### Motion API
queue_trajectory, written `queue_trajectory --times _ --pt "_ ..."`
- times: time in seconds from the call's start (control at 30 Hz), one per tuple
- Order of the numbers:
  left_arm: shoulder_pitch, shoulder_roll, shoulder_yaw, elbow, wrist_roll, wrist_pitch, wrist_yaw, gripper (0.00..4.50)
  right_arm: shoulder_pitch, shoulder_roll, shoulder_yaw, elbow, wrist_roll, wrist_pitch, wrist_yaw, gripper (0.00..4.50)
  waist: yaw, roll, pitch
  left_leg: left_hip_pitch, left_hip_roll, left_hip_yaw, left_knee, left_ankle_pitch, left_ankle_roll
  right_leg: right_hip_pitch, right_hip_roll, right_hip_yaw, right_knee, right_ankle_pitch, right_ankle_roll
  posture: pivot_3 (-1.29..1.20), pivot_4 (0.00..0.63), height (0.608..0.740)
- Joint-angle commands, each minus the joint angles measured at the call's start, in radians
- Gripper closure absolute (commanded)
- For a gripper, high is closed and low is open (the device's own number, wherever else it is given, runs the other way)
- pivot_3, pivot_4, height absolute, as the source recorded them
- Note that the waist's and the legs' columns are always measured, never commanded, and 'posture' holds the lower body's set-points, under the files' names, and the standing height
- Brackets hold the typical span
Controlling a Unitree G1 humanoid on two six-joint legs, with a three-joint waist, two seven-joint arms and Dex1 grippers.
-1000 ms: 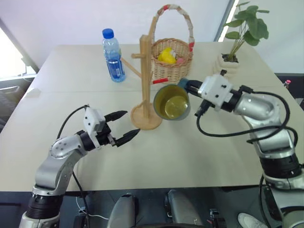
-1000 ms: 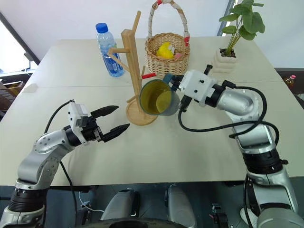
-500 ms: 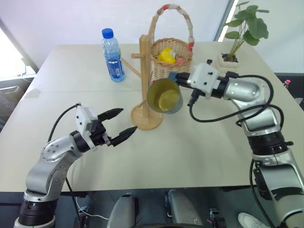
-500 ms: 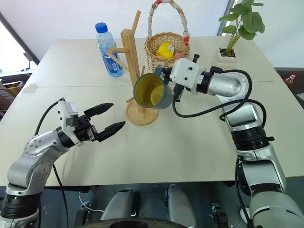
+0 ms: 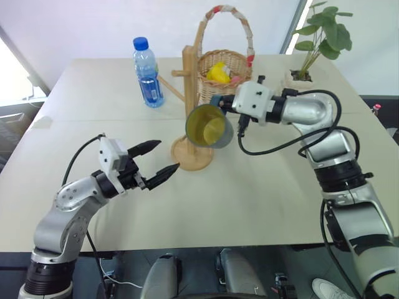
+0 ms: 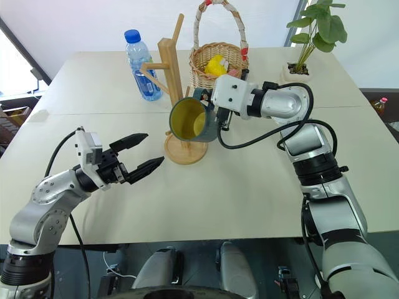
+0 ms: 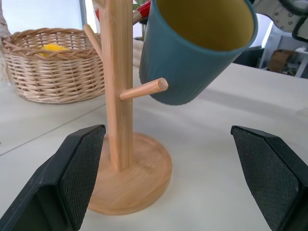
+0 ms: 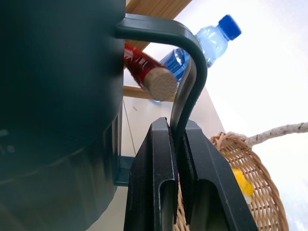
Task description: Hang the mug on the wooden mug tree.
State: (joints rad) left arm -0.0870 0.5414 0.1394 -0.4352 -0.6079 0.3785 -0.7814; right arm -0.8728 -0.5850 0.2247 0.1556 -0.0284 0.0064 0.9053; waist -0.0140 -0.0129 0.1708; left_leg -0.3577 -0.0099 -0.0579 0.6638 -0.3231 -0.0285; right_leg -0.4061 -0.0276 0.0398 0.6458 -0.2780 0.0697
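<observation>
Left gripper: hovering low over the near part of the pale bench, jaws standing wide apart with nothing between them, pointing toward the tree's base.

The wooden mug tree: standing upright mid-bench; light wood post on a round disc base, angled pegs, one of them red-tipped. A plain lower peg is sticking out just beside the mug's wall.

The mug: small, dark teal-blue outside, yellow-green inside, one thin loop handle. It is hanging in the air, tipped on its side against the right of the post, mouth facing the near edge of the bench. In the right wrist view the red-tipped peg is showing through the handle loop.

Right gripper: jaws pinched tight on the mug's handle, reaching in from the right.

Water bottle: clear, blue cap, standing behind and left of the tree.

Wicker basket: behind the tree, tall hoop handle, yellow item inside.

Potted plant: far right corner.
</observation>
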Motion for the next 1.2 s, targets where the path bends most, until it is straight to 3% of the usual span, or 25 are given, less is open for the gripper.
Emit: queue_trajectory --times 0.03,0.07,0.17,0.3,0.6,0.73,0.9,1.03,1.2 --pt "-0.015 0.0 0.022 -0.043 -0.03 -0.005 0.009 0.0 -0.033 0.015 -0.014 -0.001 0.0 -0.002 -0.004 4.45 0.0 0.0 0.0 0.0 0.0 0.0 0.0 0.0 0.0 0.0 0.0 0.0 0.0 0.0 0.0 0.0 0.15 0.74" --pt "-0.016 0.002 0.022 -0.044 -0.032 -0.004 0.011 0.0 -0.033 0.018 -0.016 0.002 0.0 -0.001 -0.004 4.45 0.0 0.0 0.0 0.0 0.0 0.0 0.0 0.0 0.0 0.0 0.0 0.0 0.0 0.0 0.0 0.0 0.15 0.74" --pt "-0.017 0.005 0.023 -0.047 -0.035 -0.004 0.015 0.0 -0.039 0.03 -0.027 0.004 0.004 0.004 -0.011 3.52 0.0 0.0 0.0 0.0 0.0 0.0 0.0 0.0 0.0 0.0 0.0 0.0 0.0 0.0 0.0 0.0 0.15 0.74" --pt "-0.022 0.006 0.02 -0.048 -0.034 -0.001 0.022 0.0 -0.047 0.012 -0.042 -0.003 -0.006 -0.01 -0.022 1.59 0.0 0.0 0.0 0.0 0.0 0.0 0.0 0.0 0.0 0.0 0.0 0.0 0.0 0.0 0.0 0.0 0.15 0.74" --pt "-0.004 -0.011 0.018 -0.027 -0.026 -0.003 0.043 0.0 0.033 -0.131 -0.172 -0.114 0.07 0.036 0.01 1.59 0.004 0.0 0.0 -0.001 0.0 0.0 0.0 0.0 0.0 0.0 -0.001 0.0 -0.002 0.0 0.0 0.0 0.15 0.74" --pt "0.041 -0.056 0.057 0.039 0.012 -0.04 0.11 0.0 0.184 -0.163 -0.302 -0.175 0.149 0.119 -0.029 1.59 0.001 0.0 0.0 -0.001 0.0 0.0 -0.001 0.0 0.0 0.001 -0.001 0.0 -0.003 0.0 0.0 0.0 0.15 0.74" --pt "0.062 -0.134 0.123 0.174 0.164 -0.12 0.323 0.0 0.443 -0.038 -0.437 -0.162 0.231 0.14 -0.172 1.59 0.003 0.0 0.0 0.0 0.0 0.0 -0.002 0.0 0.0 0.001 -0.001 0.0 -0.001 0.0 0.0 0.0 0.15 0.74" --pt "0.074 -0.166 0.138 0.255 0.243 -0.172 0.403 0.0 0.502 0.092 -0.49 -0.097 0.294 0.135 -0.273 1.59 -0.005 0.0 0.0 0.002 0.0 0.002 -0.001 0.0 0.0 0.0 0.0 0.001 0.001 0.0 0.0 0.0 0.15 0.74" --pt "0.092 -0.186 0.163 0.287 0.263 -0.197 0.453 0.0 0.546 0.152 -0.483 0.006 0.293 0.087 -0.298 1.59 0.004 0.0 0.0 0.001 0.0 0.001 -0.001 0.0 0.0 0.001 0.0 0.001 0.002 0.0 0.0 0.0 0.15 0.74"
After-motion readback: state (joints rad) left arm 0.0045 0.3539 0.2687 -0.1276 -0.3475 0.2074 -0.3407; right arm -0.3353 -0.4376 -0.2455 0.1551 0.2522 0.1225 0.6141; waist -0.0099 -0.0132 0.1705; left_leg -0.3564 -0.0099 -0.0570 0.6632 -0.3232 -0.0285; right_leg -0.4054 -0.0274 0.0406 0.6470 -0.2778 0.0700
